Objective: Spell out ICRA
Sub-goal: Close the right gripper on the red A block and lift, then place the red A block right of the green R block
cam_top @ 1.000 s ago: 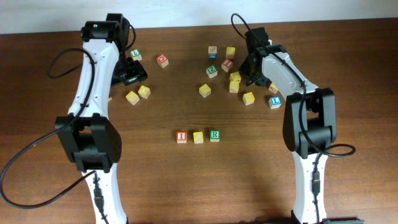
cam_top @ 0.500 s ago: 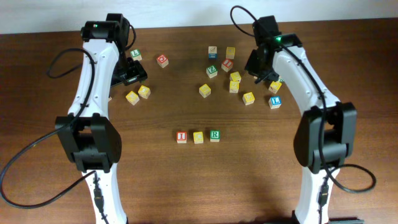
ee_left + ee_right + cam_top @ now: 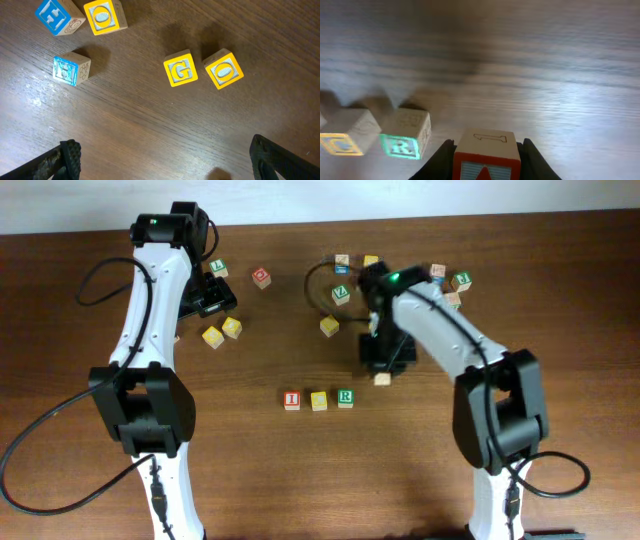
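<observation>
A row of three blocks stands at the table's middle: red I [image 3: 291, 399], yellow C [image 3: 318, 400] and green R [image 3: 345, 397]. My right gripper [image 3: 383, 366] is shut on a red-faced block [image 3: 382, 379] and holds it just right of and behind the R. In the right wrist view the red block [image 3: 486, 155] sits between the fingers [image 3: 486, 172], with the R block [image 3: 405, 135] and C block [image 3: 350, 137] to its left. My left gripper [image 3: 212, 298] is open and empty over the back left, above a yellow G block [image 3: 180, 70].
Loose blocks lie at the back: a red one [image 3: 261, 277], two yellow ones [image 3: 221, 332], a yellow one [image 3: 329, 326], a green one [image 3: 341, 293], and several near the back right [image 3: 450, 277]. Blue blocks [image 3: 71, 68] and yellow O blocks [image 3: 223, 68] lie under the left wrist.
My right arm has swung from the back-right cluster forward and left to beside the R block, carrying the red block. The left arm has not moved.
</observation>
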`<state>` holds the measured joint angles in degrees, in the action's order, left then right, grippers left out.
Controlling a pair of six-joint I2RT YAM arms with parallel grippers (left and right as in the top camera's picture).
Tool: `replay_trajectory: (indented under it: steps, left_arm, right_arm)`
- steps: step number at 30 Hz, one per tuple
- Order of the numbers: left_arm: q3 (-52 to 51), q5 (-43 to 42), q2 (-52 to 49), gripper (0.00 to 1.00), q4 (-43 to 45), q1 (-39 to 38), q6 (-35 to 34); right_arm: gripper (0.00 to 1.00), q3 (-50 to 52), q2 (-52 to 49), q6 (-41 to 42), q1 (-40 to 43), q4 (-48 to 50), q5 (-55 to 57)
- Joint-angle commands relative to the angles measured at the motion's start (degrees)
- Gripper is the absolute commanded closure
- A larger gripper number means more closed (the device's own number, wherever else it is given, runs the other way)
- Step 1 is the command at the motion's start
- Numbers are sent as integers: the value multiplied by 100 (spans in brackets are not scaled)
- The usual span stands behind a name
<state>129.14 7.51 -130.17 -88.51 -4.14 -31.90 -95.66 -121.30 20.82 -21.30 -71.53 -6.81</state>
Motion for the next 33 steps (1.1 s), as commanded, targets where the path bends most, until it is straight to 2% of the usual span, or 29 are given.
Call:
replay_trajectory:
  steps: [1,5,7,9,12,30,31,33]
  left_arm:
    - [-37,68,11,1,-2,20,70]
    - [-37,66,11,1,-4,20,70]
    - [-37,68,11,1,-2,20,70]
    - [-37,68,11,1,-4,20,70]
    - [-37,66,11,1,-2,20,70]
    - [-37,66,11,1,-4,20,70]
    - [-37,66,11,1,-4,20,70]
    - [-37,66,11,1,-2,20,70]
  right_arm:
    - [75,551,129,216,-146,358,-105]
    - [75,1038,129,212,-157,1045,-308]
    - [75,1073,129,203,-157,1075,-310]
    - [69,1073,129,190,-157,1141,-310]
    - [66,1067,131,192,-157,1134,-413]
    - [71,846,136,-157,-157,828,-654]
    - [69,846,136,-155,-157,828,-654]
    - [59,846,136,-157,-157,826,-654]
